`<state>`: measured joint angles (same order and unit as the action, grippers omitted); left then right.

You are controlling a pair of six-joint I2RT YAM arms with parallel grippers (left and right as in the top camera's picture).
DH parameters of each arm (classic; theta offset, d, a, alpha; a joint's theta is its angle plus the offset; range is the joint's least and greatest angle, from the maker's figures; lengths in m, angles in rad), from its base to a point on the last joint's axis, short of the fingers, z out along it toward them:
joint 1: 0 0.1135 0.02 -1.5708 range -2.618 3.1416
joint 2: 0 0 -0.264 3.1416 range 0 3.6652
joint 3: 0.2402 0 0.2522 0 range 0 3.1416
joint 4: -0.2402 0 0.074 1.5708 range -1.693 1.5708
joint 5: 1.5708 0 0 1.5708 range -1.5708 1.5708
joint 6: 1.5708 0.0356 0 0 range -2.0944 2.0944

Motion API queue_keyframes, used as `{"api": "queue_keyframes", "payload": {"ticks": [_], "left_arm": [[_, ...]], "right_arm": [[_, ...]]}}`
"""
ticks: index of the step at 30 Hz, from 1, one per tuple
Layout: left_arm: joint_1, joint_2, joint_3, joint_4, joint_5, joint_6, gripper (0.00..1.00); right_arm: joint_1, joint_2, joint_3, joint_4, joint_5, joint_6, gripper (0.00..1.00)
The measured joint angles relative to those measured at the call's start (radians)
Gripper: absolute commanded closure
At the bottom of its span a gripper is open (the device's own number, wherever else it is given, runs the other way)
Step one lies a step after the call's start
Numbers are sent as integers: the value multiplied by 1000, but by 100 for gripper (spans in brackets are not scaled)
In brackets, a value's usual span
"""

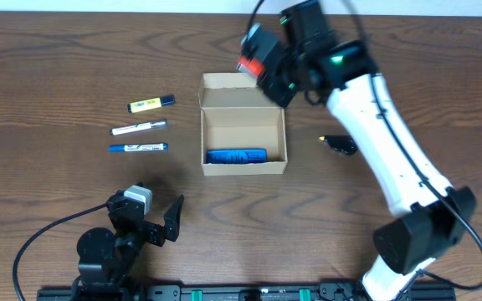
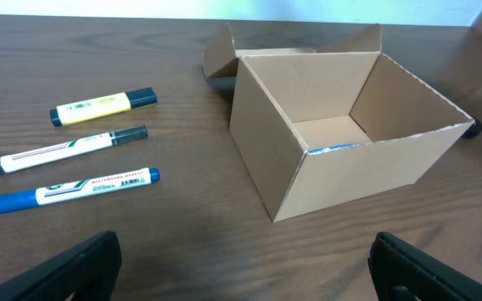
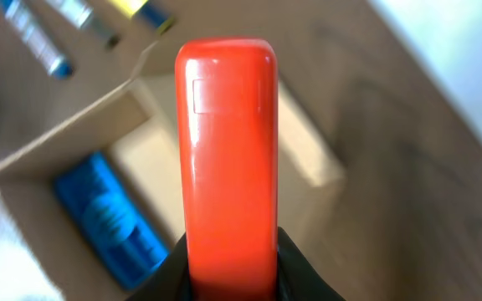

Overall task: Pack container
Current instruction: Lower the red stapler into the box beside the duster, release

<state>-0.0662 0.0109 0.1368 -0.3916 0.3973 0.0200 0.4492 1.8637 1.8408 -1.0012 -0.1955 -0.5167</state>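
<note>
Step in hand: loading. The right fingers [image 3: 295, 272] clamp an orange-red item [image 3: 224, 142] above the open container [image 1: 245, 168], which sits mid-tabletop [image 1: 48, 50] with a blue item [image 1: 236, 156] inside. The left fingers [image 2: 65, 267] are spread wide and idle. Next move, as judged: lower the item into the container, then release.

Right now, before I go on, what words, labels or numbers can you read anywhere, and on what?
No text can be read for certain.
On the yellow highlighter: printed label, too small to read.
On the white marker: line of print, too small.
On the blue marker: white label, print too small.
On the blue object: markings blurred.
On the red object: blank embossed rectangle, no text.
On the container: none.
</note>
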Motion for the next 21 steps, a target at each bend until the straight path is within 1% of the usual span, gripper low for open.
{"api": "queue_keyframes", "payload": {"ticks": [3, 12, 21], "left_arm": [[0, 0, 0, 0, 0, 0, 5], [0, 0, 0, 0, 0, 0, 5], [0, 0, 0, 0, 0, 0, 5]], "right_arm": [[34, 46, -28, -22, -5, -87, 87], [78, 188, -47, -49, -21, -304, 86], [78, 259, -48, 25, -22, -410, 83]]}}
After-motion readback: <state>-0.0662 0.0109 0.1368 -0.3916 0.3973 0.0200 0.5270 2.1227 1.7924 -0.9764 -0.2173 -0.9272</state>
